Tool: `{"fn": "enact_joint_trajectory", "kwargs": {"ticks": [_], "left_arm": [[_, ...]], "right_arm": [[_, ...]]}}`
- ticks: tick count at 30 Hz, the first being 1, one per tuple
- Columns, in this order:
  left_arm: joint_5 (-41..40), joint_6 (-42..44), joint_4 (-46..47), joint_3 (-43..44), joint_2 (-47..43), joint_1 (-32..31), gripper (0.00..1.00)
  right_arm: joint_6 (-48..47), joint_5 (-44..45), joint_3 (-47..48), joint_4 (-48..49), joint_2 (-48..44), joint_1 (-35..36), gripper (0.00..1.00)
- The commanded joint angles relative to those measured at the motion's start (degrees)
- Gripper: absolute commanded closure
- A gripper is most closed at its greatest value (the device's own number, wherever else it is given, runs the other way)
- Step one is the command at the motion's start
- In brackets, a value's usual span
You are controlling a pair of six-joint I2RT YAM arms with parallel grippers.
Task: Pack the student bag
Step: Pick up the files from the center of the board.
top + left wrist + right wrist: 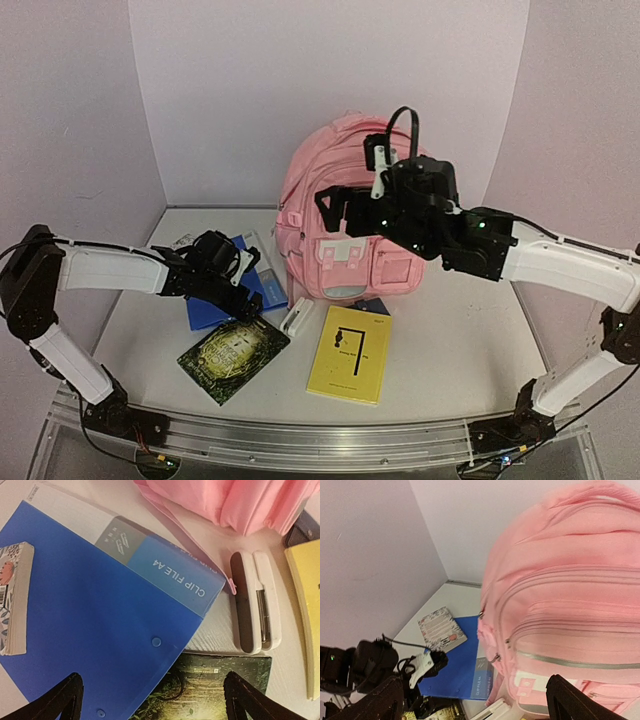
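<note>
Pink fabric marks the student bag (305,215), which stands upright at the back of the desk (470,330) against the rear wall, its long axis vertical and its front pockets facing the arms. The right end effector (474,690) hangs raised just in front of the bag's upper front panel, its 2 fingers spread wide with nothing between them. It is plainly the nearer arm to the bag, whose zips look closed from the right wrist view. The left end effector (152,690) sits low over the blue clip file (90,630), fingers likewise apart and empty. From there the bag lies beyond and to the right. A white stapler-like tool (255,605) rests just beside the file. Opening the bag probably falls to the right arm, and fetching the file to the left.
</note>
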Motion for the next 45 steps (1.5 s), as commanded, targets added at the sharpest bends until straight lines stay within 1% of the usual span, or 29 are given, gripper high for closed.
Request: {"fn": "enact_joint_trajectory", "kwargs": {"ticks": [1,4,6,10,12,14,17,19,21,23,24,26,29,32,35,37,40,42,45], "left_arm": [[-9.42,4.72,4.81,0.25,3.72,-4.49,0.02],[-13.39,5.07,7.26,0.8,6.84,-6.8,0.01],[-16.47,6.98,8.23,1.77,9.41,-8.12,0.01],[-20.78,8.96,9.89,3.78,13.78,-9.7,0.01],[-22.9,9.92,10.34,4.61,15.95,-10.15,0.0],[-26.73,10.75,11.02,5.32,17.66,-10.66,0.0],[-29.48,12.21,12.88,5.19,19.29,-11.1,0.01],[-31.23,12.82,13.84,5.15,19.91,-11.4,0.03],[-32.69,13.91,15.26,4.66,20.01,-11.64,0.09],[-34.04,14.91,17.35,4.4,19.99,-11.99,0.19],[-34.47,15.44,17.89,4.23,20.01,-12.11,0.25],[-34.87,16.43,19.11,3.69,19.65,-12.37,0.41],[-36.3,18.2,22.1,2.01,18.41,-12.87,0.61],[-37.84,20.04,24.6,0.63,16.93,-13.01,0.76],[-39.29,21.22,25.32,-0.02,14.4,-12.96,0.86],[-40.17,21.15,24.62,-0.09,11.91,-13.04,0.91],[-40.87,19.26,20.57,0.78,7.32,-13.0,0.97],[-40.73,17.18,17.31,1.45,3.05,-12.99,1.0],[-38.99,13.16,10.97,2.45,-2.91,-12.98,1.0]], "right_arm": [[4.11,5.9,-5.6,0.53,-7.63,-6.86,0.02],[5.29,7.31,-9.25,0.6,-12.12,-11.39,0.02],[5.57,8.63,-11.33,0.62,-14.49,-14.04,0.02],[6.12,10.36,-15.05,0.74,-17.9,-18.67,0.02],[6.95,9.99,-16.51,0.92,-19.22,-20.77,0.02],[7.92,8.37,-18.18,1.3,-20.22,-23.01,0.02],[8.73,6.65,-19.97,2.08,-21.49,-24.33,0.02],[9.18,6.16,-20.88,2.51,-22.11,-24.78,0.02],[9.58,5.99,-21.48,2.88,-22.57,-25.12,0.02],[9.77,5.86,-21.91,3.3,-23.08,-25.34,0.02],[9.85,5.86,-22.08,3.47,-23.3,-25.41,0.02],[9.94,5.98,-22.26,3.69,-23.7,-25.49,0.02],[10.05,5.95,-22.51,3.89,-24.21,-25.58,0.02],[9.92,5.95,-22.74,3.93,-24.95,-25.66,0.02],[9.71,5.75,-22.9,3.93,-25.64,-25.62,0.02],[9.54,5.44,-23.0,3.93,-26.04,-25.67,0.02],[8.81,4.66,-22.93,3.93,-26.76,-25.63,0.02],[8.19,3.75,-22.76,3.93,-27.22,-25.66,0.02],[7.68,0.72,-22.31,3.87,-28.17,-25.64,0.02]]}}
